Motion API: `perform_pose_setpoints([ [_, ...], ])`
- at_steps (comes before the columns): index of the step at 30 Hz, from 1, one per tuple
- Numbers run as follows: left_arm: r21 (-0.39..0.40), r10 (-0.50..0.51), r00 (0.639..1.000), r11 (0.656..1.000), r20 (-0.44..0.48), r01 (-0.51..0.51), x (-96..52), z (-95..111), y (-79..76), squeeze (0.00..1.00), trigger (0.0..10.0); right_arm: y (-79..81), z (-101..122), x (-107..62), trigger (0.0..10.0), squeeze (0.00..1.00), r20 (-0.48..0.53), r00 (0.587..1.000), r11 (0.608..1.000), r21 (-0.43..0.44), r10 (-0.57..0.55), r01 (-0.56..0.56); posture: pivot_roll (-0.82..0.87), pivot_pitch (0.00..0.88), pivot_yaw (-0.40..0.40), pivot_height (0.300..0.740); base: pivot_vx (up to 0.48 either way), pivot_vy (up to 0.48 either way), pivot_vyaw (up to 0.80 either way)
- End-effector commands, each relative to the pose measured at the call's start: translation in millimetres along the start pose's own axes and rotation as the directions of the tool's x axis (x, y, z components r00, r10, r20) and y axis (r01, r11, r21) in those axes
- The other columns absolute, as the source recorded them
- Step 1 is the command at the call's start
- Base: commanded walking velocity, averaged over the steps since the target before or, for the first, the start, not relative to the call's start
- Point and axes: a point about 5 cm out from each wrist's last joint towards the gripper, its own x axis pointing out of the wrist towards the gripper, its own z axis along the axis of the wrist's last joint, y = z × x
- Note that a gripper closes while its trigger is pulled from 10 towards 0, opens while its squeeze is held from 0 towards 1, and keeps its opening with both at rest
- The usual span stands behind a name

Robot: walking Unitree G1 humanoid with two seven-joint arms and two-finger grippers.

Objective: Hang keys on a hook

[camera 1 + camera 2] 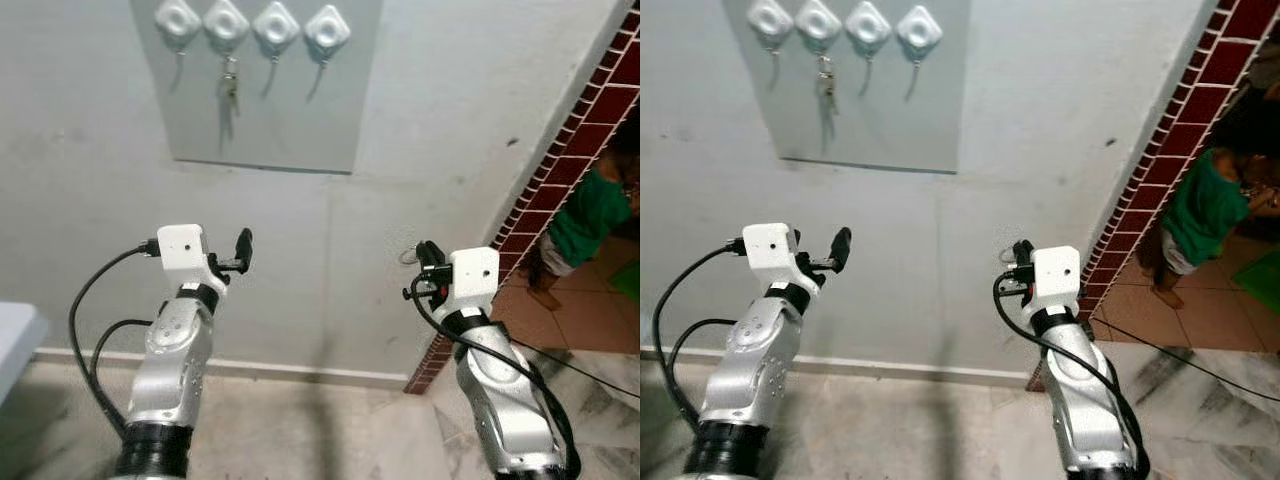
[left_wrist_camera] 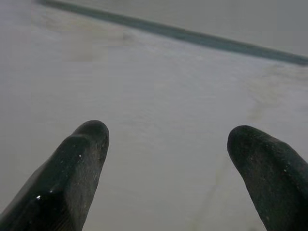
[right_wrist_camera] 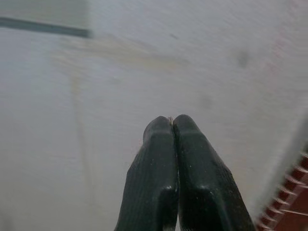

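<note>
Metal keys [image 1: 230, 85] dangle from a rounded white hook [image 1: 226, 22]; left jaws [image 1: 243, 250] spread, right jaws [image 1: 430, 256] clenched

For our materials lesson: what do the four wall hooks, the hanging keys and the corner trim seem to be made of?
Hooks: glossy white bases, probably plastic, with thin metal-looking hooks. Keys: dull grey, likely metal. Corner trim: dark red glazed tiles with pale grout lines, probably ceramic.
</note>
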Motion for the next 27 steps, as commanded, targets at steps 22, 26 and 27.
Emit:
perform_pose_setpoints([
  [22,0.142,-0.209,0.977,0.969,0.042,0.202,6.1,12.8,-29.2,0.0,10.0,14.6,19.0,24.7,10.0,0.0,0.072,0.992,0.994,-0.023,0.105,-0.104,-0.02,0.052,-0.013,0.732,0.0,0.0,0.0],
  [26,0.143,-0.229,0.972,0.965,0.048,0.221,8.4,15.0,-32.2,0.0,10.0,17.6,29.1,34.5,10.0,0.0,0.108,0.987,0.993,-0.028,0.115,-0.113,-0.02,0.048,-0.011,0.732,0.0,0.0,0.0],
  [27,0.143,-0.232,0.971,0.964,0.048,0.223,9.0,15.4,-32.7,0.0,10.0,17.9,30.7,36.1,10.0,0.0,0.113,0.987,0.993,-0.027,0.116,-0.114,-0.02,0.046,-0.011,0.732,0.0,0.0,0.0],
])
